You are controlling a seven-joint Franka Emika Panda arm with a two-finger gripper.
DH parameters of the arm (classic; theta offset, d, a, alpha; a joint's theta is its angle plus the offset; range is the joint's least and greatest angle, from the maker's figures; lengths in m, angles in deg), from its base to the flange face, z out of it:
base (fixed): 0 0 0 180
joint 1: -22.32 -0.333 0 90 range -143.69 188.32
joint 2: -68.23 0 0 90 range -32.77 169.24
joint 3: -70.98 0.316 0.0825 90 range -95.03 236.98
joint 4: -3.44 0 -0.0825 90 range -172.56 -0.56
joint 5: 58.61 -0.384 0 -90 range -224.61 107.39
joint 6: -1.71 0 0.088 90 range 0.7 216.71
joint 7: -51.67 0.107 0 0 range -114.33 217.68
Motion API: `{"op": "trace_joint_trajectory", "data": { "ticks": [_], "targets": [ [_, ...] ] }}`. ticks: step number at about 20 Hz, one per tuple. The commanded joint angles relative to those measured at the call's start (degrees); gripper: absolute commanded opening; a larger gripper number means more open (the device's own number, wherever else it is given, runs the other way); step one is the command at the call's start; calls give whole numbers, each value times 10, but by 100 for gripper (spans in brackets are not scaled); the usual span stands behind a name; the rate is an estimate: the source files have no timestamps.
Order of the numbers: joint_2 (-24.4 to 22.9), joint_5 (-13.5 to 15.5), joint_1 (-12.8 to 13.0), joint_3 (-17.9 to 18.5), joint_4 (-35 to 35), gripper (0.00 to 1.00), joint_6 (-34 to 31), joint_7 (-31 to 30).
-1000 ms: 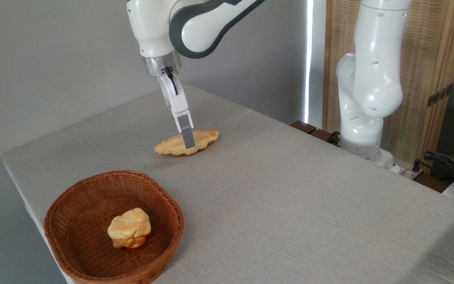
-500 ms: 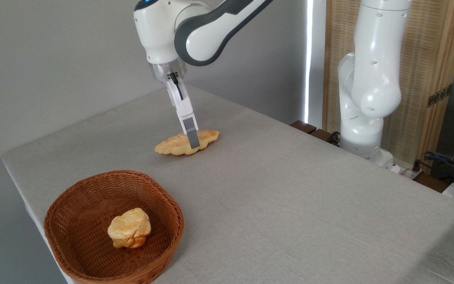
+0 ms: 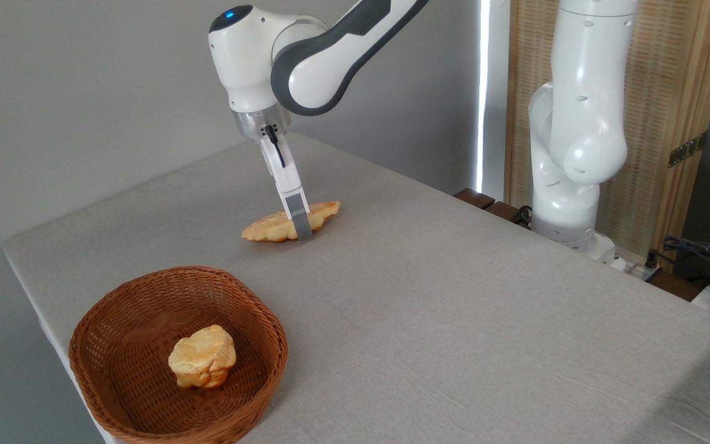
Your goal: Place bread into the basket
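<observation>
The bread (image 3: 269, 227), a braided golden-brown loaf, lies on the grey tablecloth at the back middle. My gripper (image 3: 301, 223) is down on the loaf just right of its middle. The near finger (image 3: 301, 217) crosses in front of the loaf and reaches the cloth. The loaf hides the far finger. The loaf looks tipped, its right end slightly raised, but the jaws are open. The wicker basket (image 3: 145, 281) sits at the front left corner, well apart from the gripper.
A round pale-golden bun (image 3: 202, 356) rests inside the basket. The arm's white base column (image 3: 571, 154) stands at the table's back right. Cables (image 3: 700, 251) lie beyond the right edge. The table's left edge runs close by the basket.
The gripper has shifted slightly right and come lower over the loaf. The loaf now looks narrower and tipped, its right end lifted a little. Basket and bun have not moved.
</observation>
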Motion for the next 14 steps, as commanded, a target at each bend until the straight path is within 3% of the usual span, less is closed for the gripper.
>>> {"op": "trace_joint_trajectory", "data": {
  "ticks": [1, 11, 14],
  "targets": [
    [-2, 1, 4, 7, -5, 39, 11, -2],
    [-11, 2, 3, 7, -2, 40, 3, -8],
    [-28, 7, -1, 10, 16, 41, -17, -36]
  ]
}}
